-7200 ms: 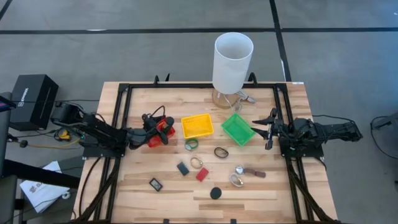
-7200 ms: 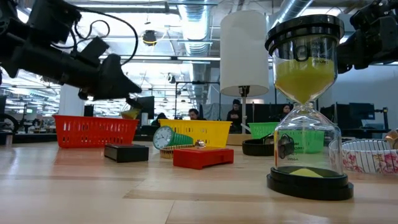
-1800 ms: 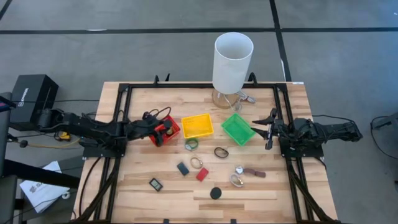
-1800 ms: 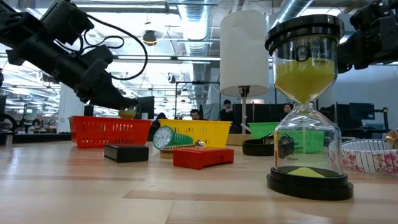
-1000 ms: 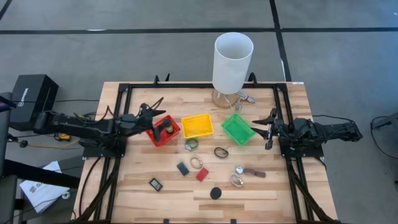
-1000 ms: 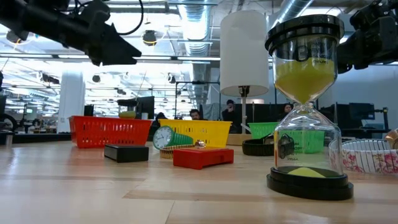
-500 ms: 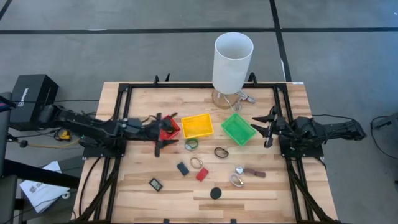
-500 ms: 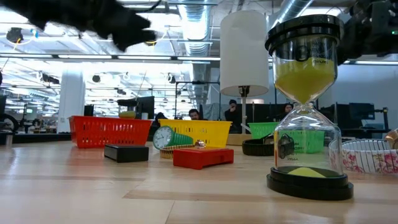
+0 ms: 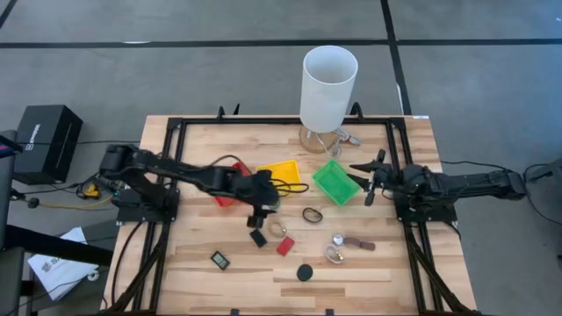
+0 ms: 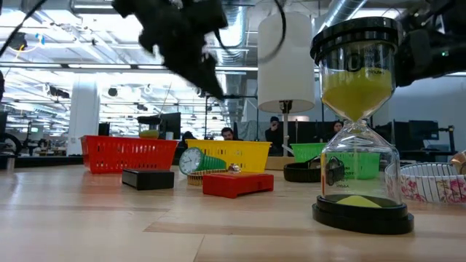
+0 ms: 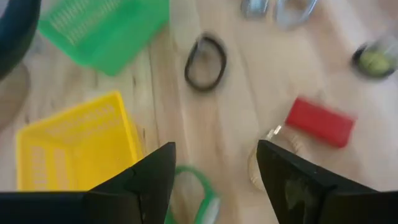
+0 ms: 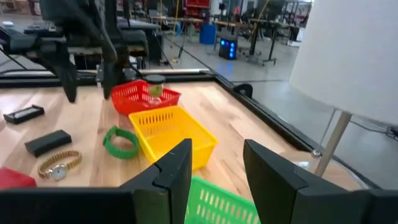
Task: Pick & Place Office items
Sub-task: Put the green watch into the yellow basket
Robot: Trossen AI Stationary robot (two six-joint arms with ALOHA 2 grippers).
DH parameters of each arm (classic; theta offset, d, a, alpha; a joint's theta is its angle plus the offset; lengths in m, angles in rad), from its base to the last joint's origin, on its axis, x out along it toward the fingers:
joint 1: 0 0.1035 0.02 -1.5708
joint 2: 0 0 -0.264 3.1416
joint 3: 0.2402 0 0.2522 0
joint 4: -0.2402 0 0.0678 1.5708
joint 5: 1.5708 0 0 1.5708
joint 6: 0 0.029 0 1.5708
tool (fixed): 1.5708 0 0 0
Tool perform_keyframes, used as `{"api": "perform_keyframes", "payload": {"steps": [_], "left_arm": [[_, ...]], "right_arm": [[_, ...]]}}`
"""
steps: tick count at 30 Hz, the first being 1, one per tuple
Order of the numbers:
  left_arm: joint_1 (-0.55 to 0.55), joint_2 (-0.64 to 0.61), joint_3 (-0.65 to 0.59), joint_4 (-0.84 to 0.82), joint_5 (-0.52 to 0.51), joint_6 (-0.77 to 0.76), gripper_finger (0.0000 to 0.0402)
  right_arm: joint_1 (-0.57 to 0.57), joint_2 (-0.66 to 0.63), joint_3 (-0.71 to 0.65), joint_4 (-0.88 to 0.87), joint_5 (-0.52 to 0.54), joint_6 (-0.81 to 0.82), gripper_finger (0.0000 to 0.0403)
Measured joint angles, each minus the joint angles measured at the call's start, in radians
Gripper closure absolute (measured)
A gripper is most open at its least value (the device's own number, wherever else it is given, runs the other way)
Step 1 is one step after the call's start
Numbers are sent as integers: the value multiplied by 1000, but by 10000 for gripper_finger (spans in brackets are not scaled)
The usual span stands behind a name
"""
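My left gripper is open and hangs above the table's middle, over the green ring just in front of the yellow basket. It touches nothing. A dark rectangle, a gold watch, a red rectangle and a black ring lie flat on the wood around it. Farther toward the near edge lie a dark framed rectangle, a black disc and two wristwatches. My right gripper is open and hovers beside the green basket.
The red basket holds a small jar with a dark lid and yellow-green contents. The tall white cylinder stands at the far edge. An hourglass rises close in the low view. Black frame rails run along the left and right sides.
My left gripper has swung away from the red basket toward the table's right and near side, ending above the green ring, its fingers open throughout. My right gripper has moved a little toward the table's left, closer to the green basket.
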Motion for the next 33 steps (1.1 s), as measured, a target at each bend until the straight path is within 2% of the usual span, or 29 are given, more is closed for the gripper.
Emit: {"api": "perform_keyframes", "payload": {"steps": [3,7,12,23,28,33], "left_arm": [[25,60,8,-50,4,56,179],[48,112,8,-82,89,77,182],[48,143,8,-84,68,156,192],[46,153,-49,-74,94,153,215],[45,153,-73,-69,83,155,245],[45,153,-74,-45,79,155,313]], "right_arm": [[-6,24,0,-1,0,0,267],[-11,40,0,0,0,0,267],[-11,39,0,2,0,0,267],[-11,37,0,2,0,0,267],[-10,37,0,2,0,0,267],[-10,37,0,2,0,0,267]]}}
